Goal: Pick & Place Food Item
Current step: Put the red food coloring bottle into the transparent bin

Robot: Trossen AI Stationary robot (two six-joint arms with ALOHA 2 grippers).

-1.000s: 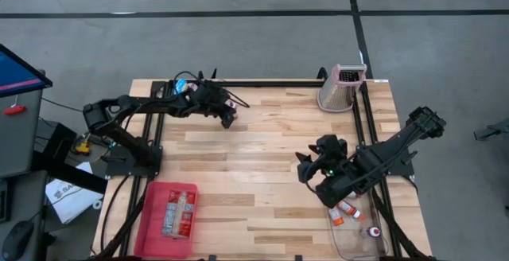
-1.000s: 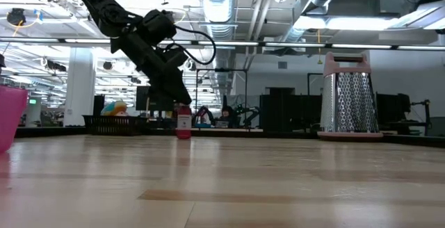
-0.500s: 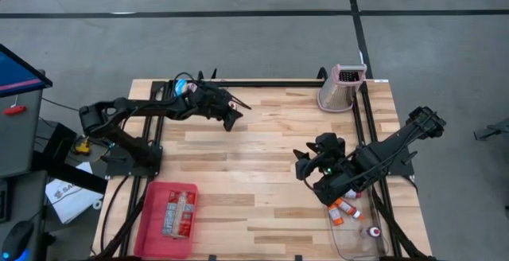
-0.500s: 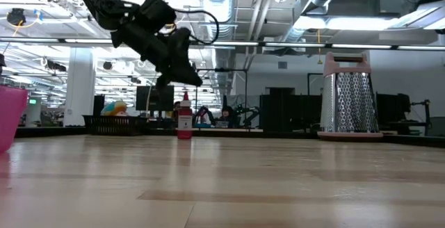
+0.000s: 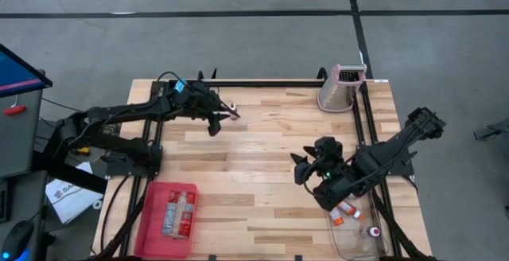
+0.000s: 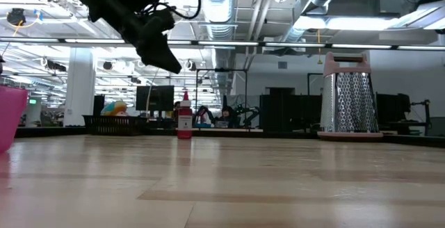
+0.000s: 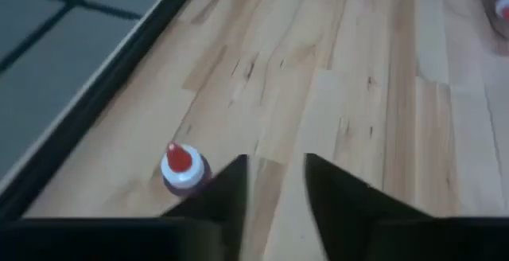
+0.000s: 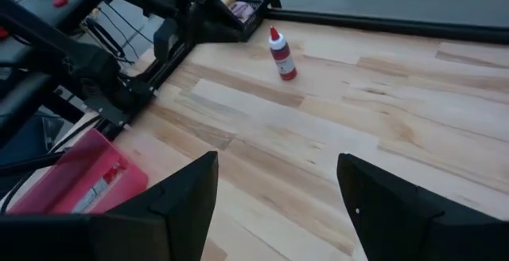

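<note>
Near the far edge of the wooden table (image 5: 262,173), a small red-capped bottle (image 5: 233,107) is standing upright and free. The left gripper (image 5: 213,126) is hovering just beside it, above the boards; its fingers (image 7: 334,201) are standing slightly apart, pinching nothing. Toward the table's right side, the right gripper (image 5: 297,168) is waiting with fingers (image 8: 179,197) spread wide and empty. A pink tray (image 5: 156,213) is sitting at the near left corner, holding packaged items. A pink-topped grater (image 5: 342,87) is standing at the far right corner. More small bottles (image 5: 347,211) are lying in a clear container near the right arm.
</note>
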